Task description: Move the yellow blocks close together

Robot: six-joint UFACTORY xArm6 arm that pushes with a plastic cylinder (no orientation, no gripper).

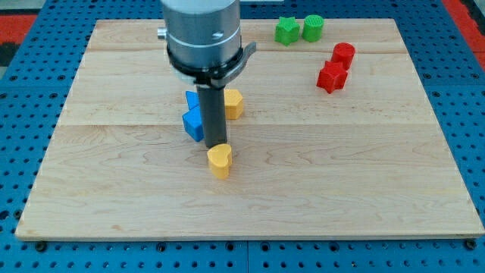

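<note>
Holding my tip [216, 145] just behind yellow heart block [220, 161] | wooden board [341, 174] on blue pegboard [15, 114] | no fingers fitted

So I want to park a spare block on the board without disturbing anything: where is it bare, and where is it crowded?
Bare: the wooden board's whole bottom strip below the yellow heart-shaped block, its left side, and the right side under the two red blocks. Crowded: the centre, where my tip sits just behind the heart, beside the blue blocks and the second yellow block. Green blocks fill the top right.
</note>
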